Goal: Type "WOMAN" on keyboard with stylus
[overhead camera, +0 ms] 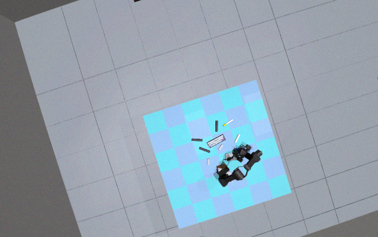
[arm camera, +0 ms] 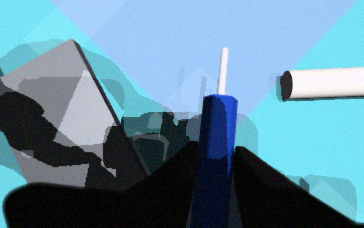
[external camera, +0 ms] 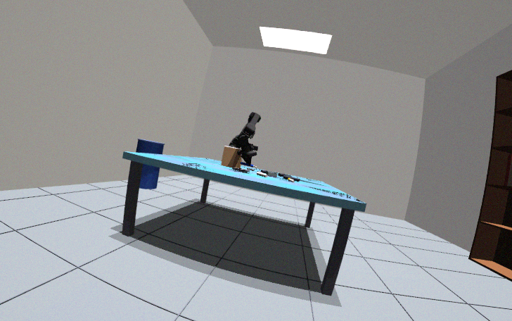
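In the top view, the keyboard (overhead camera: 216, 141) lies right of and below the middle of the frame, on a blue checkered table top (overhead camera: 192, 210) (external camera: 241, 181). Around it are a dark bar (overhead camera: 216, 126) above, a second dark bar (overhead camera: 197, 140) to the left and a third dark bar (overhead camera: 204, 149) at lower left. A yellow-ended white stick (overhead camera: 228, 122) is at its upper right, a white rod (overhead camera: 237, 138) (arm camera: 325, 83) to its right, and a small pale block (overhead camera: 220, 147) just below it. The black arm (overhead camera: 238, 174) (external camera: 250, 128) curves through the lower right, near a brown box (overhead camera: 222, 167) (external camera: 230, 156), and the gripper (overhead camera: 239, 150) (external camera: 247, 161) (arm camera: 215, 151) is below the white rod, apart from the keyboard. In the exterior view, the brown box stands left of the gripper and partly in front of the arm; a blue barrel (external camera: 150, 164) is behind the table's left end. The blue stylus (external camera: 247, 164) (arm camera: 218, 127) shows low beside the gripper, in the middle of the frame. In the wrist view, a grey slab (arm camera: 50, 95) fills the left, and the white rod enters from the right, apart from the stylus. The fingers pinch the stylus's blue body at lower center, its thin white tip pointing up the frame.
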Robot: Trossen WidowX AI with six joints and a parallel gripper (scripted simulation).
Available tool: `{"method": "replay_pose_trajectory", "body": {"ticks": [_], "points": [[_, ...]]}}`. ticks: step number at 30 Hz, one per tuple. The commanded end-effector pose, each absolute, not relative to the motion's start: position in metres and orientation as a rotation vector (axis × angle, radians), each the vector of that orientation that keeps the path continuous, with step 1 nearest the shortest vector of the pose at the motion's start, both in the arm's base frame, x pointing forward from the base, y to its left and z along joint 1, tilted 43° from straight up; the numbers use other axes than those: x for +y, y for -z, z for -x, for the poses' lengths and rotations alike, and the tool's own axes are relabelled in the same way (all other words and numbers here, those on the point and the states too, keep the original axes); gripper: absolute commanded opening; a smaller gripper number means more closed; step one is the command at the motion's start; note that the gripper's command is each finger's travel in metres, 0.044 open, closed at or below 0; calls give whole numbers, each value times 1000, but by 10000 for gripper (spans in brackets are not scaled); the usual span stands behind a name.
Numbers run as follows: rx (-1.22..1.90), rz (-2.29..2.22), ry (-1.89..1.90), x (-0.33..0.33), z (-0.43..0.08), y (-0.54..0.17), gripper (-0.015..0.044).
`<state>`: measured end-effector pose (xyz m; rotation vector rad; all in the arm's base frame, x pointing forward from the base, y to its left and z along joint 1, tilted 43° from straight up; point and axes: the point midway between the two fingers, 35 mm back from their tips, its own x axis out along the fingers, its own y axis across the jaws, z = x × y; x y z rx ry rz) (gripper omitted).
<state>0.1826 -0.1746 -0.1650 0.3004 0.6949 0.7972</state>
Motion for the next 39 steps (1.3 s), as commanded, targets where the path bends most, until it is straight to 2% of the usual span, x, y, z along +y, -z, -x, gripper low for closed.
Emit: {"method": "replay_pose_trajectory", "body": {"ticks": [1,22,39], "points": [[768,-258,-855,-174,-193,157,0],[1209,63,-1116,-155,-243,118,0],[1530,445,-1142,-133,-287,66,0]]}}
